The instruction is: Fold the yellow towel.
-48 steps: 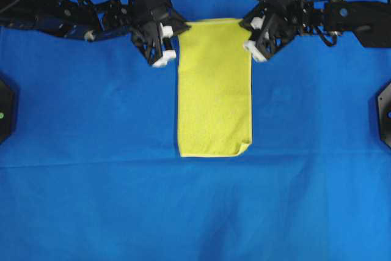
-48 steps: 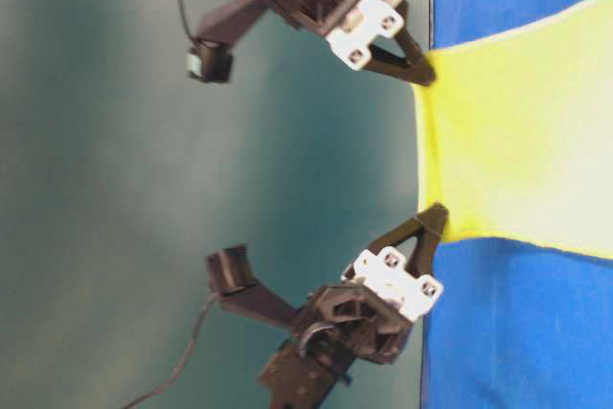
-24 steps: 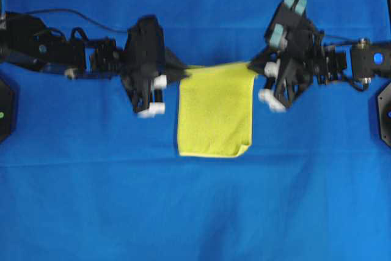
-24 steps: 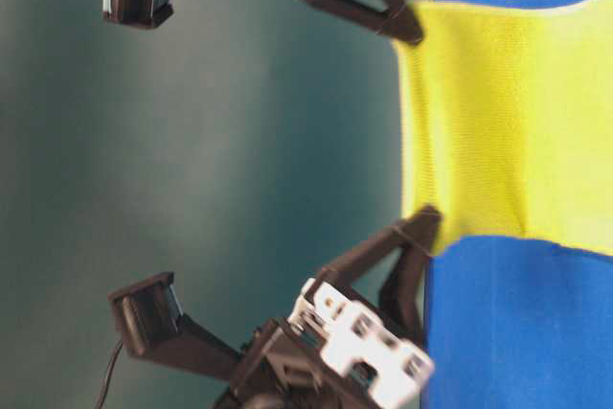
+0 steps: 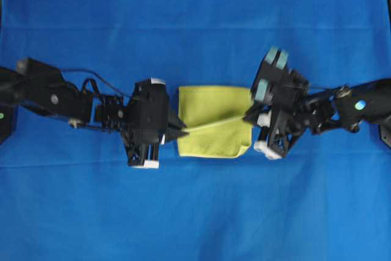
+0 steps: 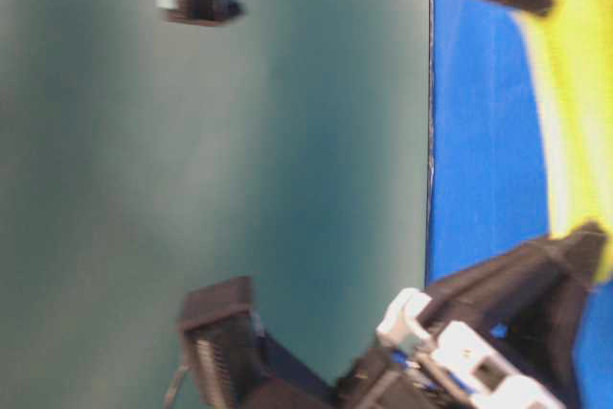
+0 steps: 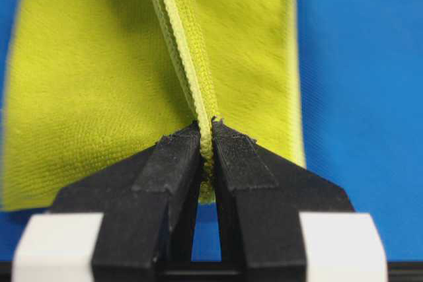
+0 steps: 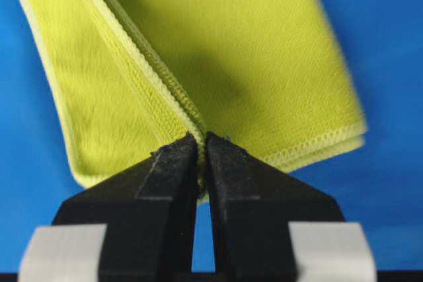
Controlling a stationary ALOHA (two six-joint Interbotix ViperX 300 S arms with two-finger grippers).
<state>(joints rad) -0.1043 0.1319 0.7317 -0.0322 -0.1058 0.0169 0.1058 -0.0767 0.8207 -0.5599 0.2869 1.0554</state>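
Overhead exterior view: found the yellow towel (image 5: 211, 114) near the middle of the blue table cloth (image 5: 195, 212), folded over on itself, no container anywhere. Looked roughly square as it lay, no clear long axis, sides running parallel to the cloth's edges. Saw one hemmed edge lifted off the lower layers, stretched as a thin pale line slanting across the towel from lower left up to the right. Saw that line strung between the left gripper (image 5: 181, 132) at the towel's left side and the right gripper (image 5: 247, 116) at its right side.

Left wrist view: showed the fingers (image 7: 175, 163) of the left gripper (image 7: 206, 138) pressed together, pinching the pale stitched hem, with the rest of the yellow towel (image 7: 86, 84) spread flat below on the blue table cloth (image 7: 363, 64). Right wrist view: showed the same on the other side, the right gripper (image 8: 201, 146) with fingers (image 8: 231, 166) nipped tight on the hem, the yellow towel (image 8: 218, 51) lying in layers beneath, its stitched edges stacked at the right.

Table-level view: too blurred for much beyond a dark gripper (image 6: 536, 265) at a yellow strip.

Noted wide bare blue cloth toward the near and far edges of the table; noted both arms filling the left and right flanks level with the towel.
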